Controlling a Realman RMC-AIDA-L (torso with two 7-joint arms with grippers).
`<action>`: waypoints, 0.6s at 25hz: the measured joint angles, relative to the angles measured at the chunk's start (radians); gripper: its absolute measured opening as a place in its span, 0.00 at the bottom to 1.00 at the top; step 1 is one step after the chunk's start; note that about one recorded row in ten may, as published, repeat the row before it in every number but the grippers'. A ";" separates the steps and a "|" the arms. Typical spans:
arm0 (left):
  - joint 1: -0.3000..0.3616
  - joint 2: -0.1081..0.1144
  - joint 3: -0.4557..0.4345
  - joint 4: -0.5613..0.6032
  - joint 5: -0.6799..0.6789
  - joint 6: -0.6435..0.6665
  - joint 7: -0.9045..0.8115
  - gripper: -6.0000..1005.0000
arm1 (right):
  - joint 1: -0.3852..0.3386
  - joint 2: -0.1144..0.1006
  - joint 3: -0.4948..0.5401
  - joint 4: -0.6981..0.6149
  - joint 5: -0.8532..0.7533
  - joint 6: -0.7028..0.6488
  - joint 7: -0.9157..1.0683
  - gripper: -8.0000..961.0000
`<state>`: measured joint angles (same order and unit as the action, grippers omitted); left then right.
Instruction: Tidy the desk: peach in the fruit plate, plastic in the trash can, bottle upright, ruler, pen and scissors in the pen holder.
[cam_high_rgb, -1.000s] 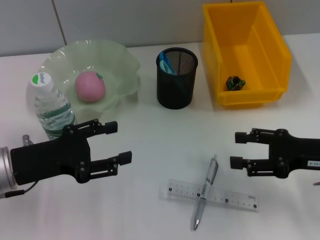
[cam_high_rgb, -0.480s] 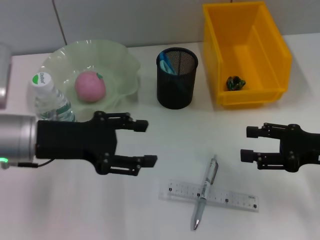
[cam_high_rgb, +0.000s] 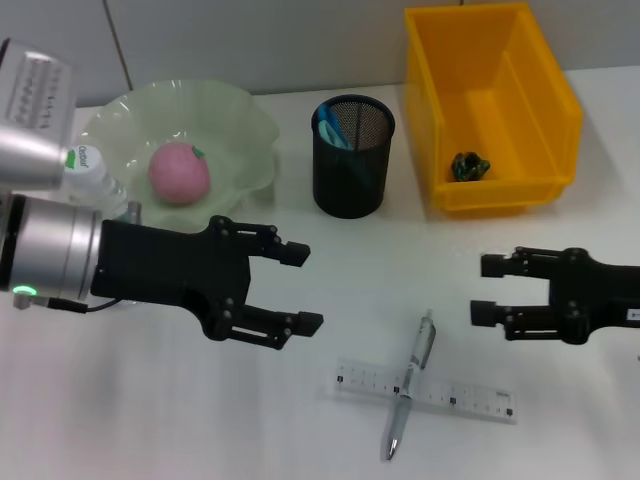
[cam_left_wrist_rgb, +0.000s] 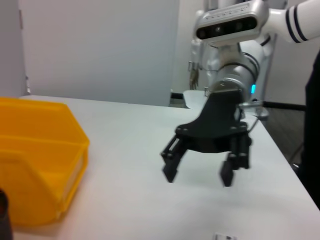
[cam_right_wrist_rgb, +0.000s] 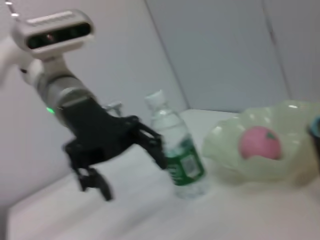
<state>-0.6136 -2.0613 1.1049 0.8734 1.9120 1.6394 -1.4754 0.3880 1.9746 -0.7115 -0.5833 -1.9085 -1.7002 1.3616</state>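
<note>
My left gripper (cam_high_rgb: 305, 288) hovers open over the table, left of the pen (cam_high_rgb: 412, 385). The pen lies across the clear ruler (cam_high_rgb: 470, 398) near the front edge. My right gripper (cam_high_rgb: 482, 289) is open too, just right of the pen's top end. The pink peach (cam_high_rgb: 180, 172) rests in the green fruit plate (cam_high_rgb: 250, 120). The bottle (cam_high_rgb: 92, 170) stands upright beside the plate, partly hidden by my left arm. Dark green plastic (cam_high_rgb: 469, 166) lies in the yellow bin (cam_high_rgb: 545, 70). Something blue sticks out of the black mesh pen holder (cam_high_rgb: 353, 170); I cannot tell whether it is the scissors.
The left wrist view shows the right gripper (cam_left_wrist_rgb: 197, 175) open above bare table, next to the yellow bin (cam_left_wrist_rgb: 40, 150). In the right wrist view the left gripper (cam_right_wrist_rgb: 132, 175) hangs to the left of the bottle (cam_right_wrist_rgb: 180, 150) and the peach (cam_right_wrist_rgb: 258, 142).
My left arm has reached to the right across the table, toward the pen and ruler. The right gripper drew back slightly, then came left again.
</note>
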 joint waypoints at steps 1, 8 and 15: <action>0.010 -0.002 -0.008 -0.001 -0.005 -0.003 0.007 0.78 | 0.005 0.006 -0.005 -0.009 0.000 -0.010 0.008 0.83; 0.154 -0.002 -0.056 -0.067 -0.138 -0.013 0.160 0.78 | 0.064 0.072 -0.144 -0.275 -0.028 -0.028 0.287 0.83; 0.200 0.000 -0.113 -0.193 -0.155 0.019 0.287 0.78 | 0.251 0.075 -0.362 -0.387 -0.272 -0.042 0.603 0.83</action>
<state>-0.4135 -2.0616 0.9916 0.6803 1.7572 1.6587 -1.1886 0.6386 2.0491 -1.0736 -0.9708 -2.1803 -1.7420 1.9642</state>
